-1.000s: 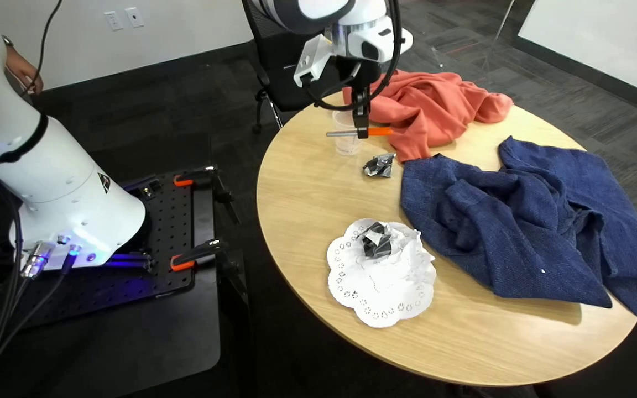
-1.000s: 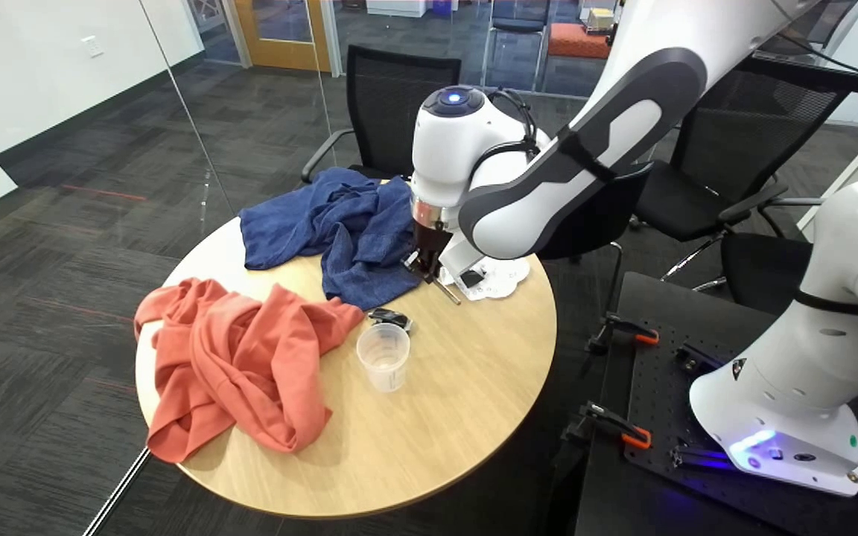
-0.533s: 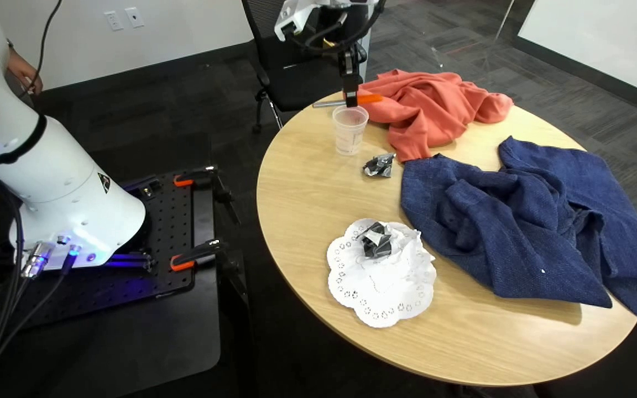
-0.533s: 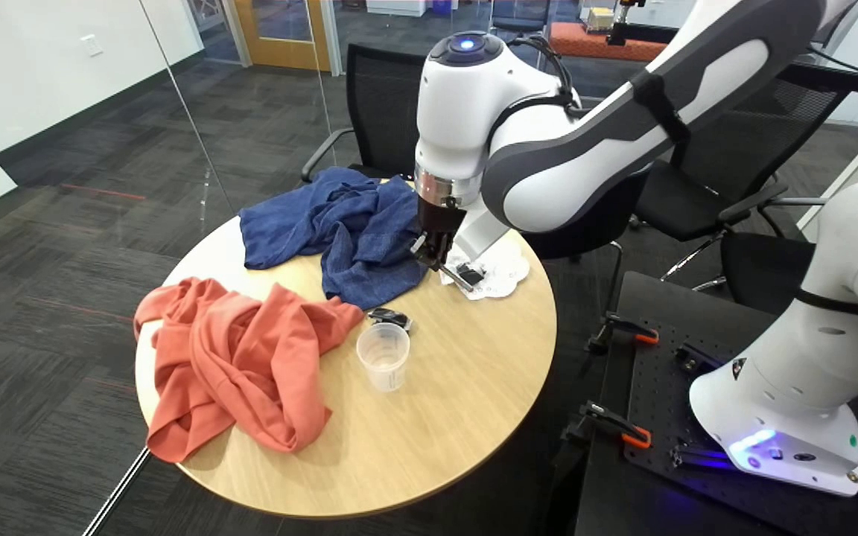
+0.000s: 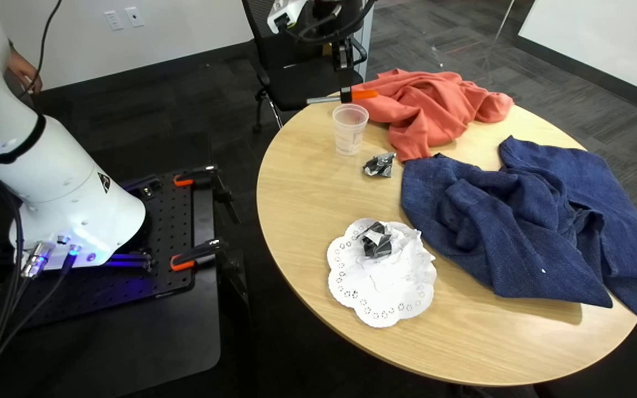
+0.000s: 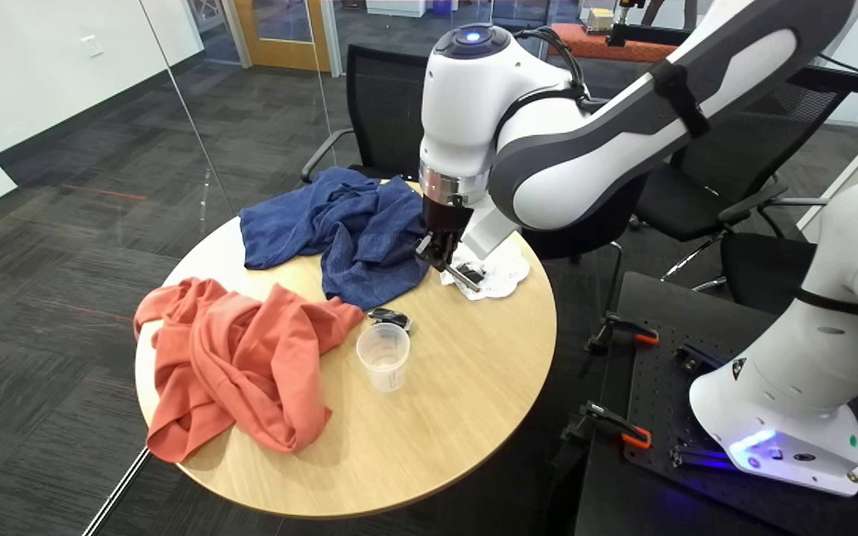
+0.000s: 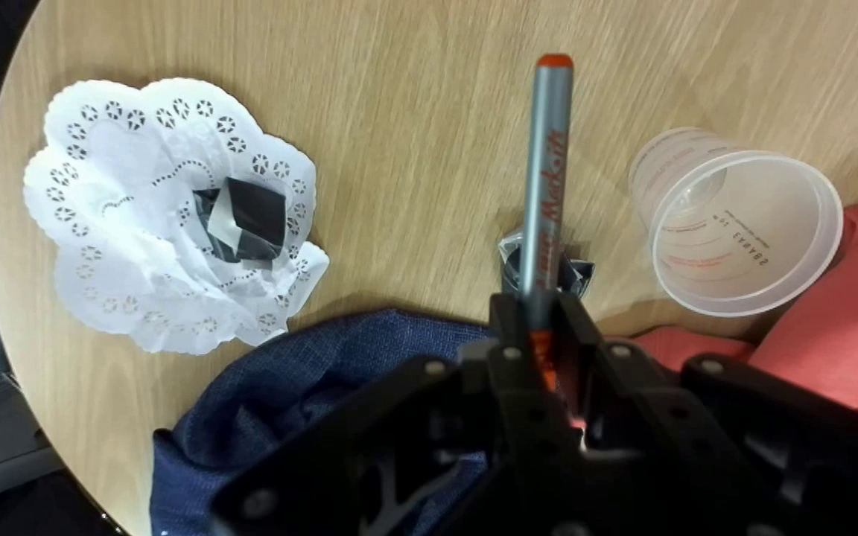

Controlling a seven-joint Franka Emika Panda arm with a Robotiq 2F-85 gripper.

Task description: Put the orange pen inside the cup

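My gripper (image 5: 346, 95) is shut on the orange pen (image 5: 365, 94), which has a long grey part and an orange end. It holds the pen roughly level, well above the table; the gripper (image 6: 433, 254) and the grey part of the pen (image 6: 463, 278) also show in an exterior view. In the wrist view the pen (image 7: 548, 171) sticks out from between the fingertips (image 7: 539, 309). The clear cup (image 5: 349, 130) stands upright and apart from the pen; it also shows in an exterior view (image 6: 384, 357). In the wrist view the cup (image 7: 742, 231) is right of the pen.
A small dark crumpled clump (image 5: 379, 165) lies beside the cup. A red cloth (image 5: 434, 105) lies close behind it. A blue cloth (image 5: 495, 221) covers much of the round table (image 5: 307, 221). A white doily (image 5: 385, 287) holds a dark cube (image 5: 376, 243).
My gripper has risen with the pen held in it and drifted slightly sideways, most of it in the earlier half second. The cup, clump, cloths and doily have not moved.
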